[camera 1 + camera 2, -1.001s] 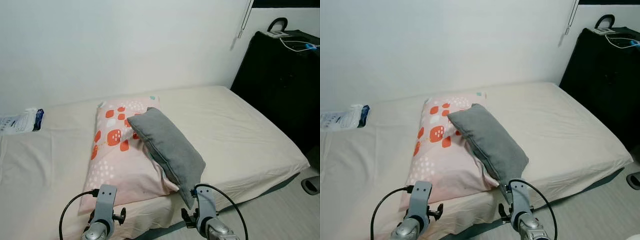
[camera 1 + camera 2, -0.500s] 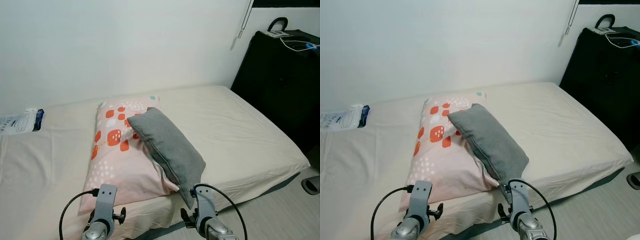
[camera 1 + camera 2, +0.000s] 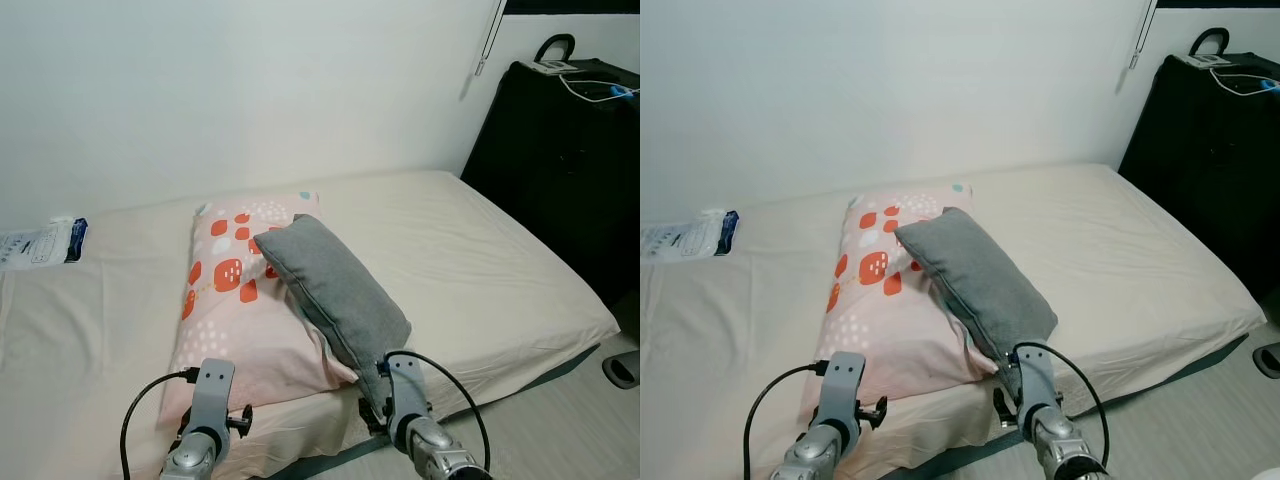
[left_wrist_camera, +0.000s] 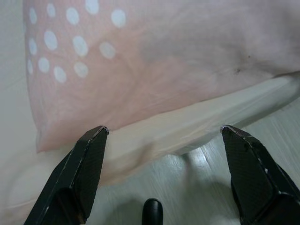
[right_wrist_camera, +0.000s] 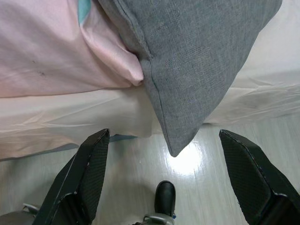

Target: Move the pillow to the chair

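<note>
A pink pillow with orange squares and white dots lies on the bed. A grey pillow rests slanted across its right side, and its lower corner hangs past the bed's front edge. My left gripper is open in front of the pink pillow's near edge, not touching it. My right gripper is open at the grey pillow's overhanging corner, with its tip between its fingers. Both wrists, left and right, show low in the eye views at the bed's front edge.
A tall black case with cables on top stands against the wall to the right of the bed. A white and blue packet lies at the bed's far left. Pale floor runs along the bed's front, with a dark object at the right edge.
Both wrists have edged slightly forward toward the bed's front edge. The pillows have not moved.
</note>
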### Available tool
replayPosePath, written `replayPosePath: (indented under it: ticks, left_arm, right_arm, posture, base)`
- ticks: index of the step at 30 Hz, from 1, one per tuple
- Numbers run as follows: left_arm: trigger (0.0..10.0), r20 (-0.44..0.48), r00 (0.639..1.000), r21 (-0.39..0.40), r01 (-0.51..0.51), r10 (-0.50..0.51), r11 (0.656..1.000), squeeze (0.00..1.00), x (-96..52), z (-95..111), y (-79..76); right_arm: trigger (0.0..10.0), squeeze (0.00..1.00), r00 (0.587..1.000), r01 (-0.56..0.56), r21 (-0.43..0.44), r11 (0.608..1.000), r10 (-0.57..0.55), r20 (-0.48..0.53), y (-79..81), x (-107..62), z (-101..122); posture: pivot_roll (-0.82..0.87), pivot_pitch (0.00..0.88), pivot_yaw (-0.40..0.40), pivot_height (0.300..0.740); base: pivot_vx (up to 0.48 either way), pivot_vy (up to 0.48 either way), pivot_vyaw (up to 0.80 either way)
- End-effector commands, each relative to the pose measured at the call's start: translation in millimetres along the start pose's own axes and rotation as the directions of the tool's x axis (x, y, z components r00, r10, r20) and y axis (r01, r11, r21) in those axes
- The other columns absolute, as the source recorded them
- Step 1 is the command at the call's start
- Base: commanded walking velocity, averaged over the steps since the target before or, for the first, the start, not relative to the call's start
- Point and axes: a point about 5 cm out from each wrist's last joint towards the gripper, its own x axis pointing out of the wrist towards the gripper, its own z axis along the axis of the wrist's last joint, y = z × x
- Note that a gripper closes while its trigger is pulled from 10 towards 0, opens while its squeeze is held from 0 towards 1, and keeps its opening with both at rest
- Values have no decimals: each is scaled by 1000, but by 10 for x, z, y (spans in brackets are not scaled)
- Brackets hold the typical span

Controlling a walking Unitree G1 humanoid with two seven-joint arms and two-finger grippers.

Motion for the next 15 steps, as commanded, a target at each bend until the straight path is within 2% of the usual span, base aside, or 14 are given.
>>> replayPosePath:
  ticks: [1,8,15]
  left_arm:
    - [10000,5,1000,-4,-18,18,1000,0,15,42,32]
    - [10000,8,1000,10,0,0,1000,0,35,74,-60]
    - [10000,7,1000,0,-6,6,1000,0,33,64,-69]
  right_arm:
    - [10000,0,1000,14,-4,1000,-14,1,-41,3,36]
    - [10000,0,1000,26,-6,1000,-26,12,-127,-5,77]
    - [10000,0,1000,29,-15,999,-29,8,-123,-3,74]
  posture:
    - [31,0,-87,740]
    - [23,0,-89,740]
    - [14,0,-88,740]
  base:
    - [0,0,0]
    - [0,0,0]
    - [0,0,0]
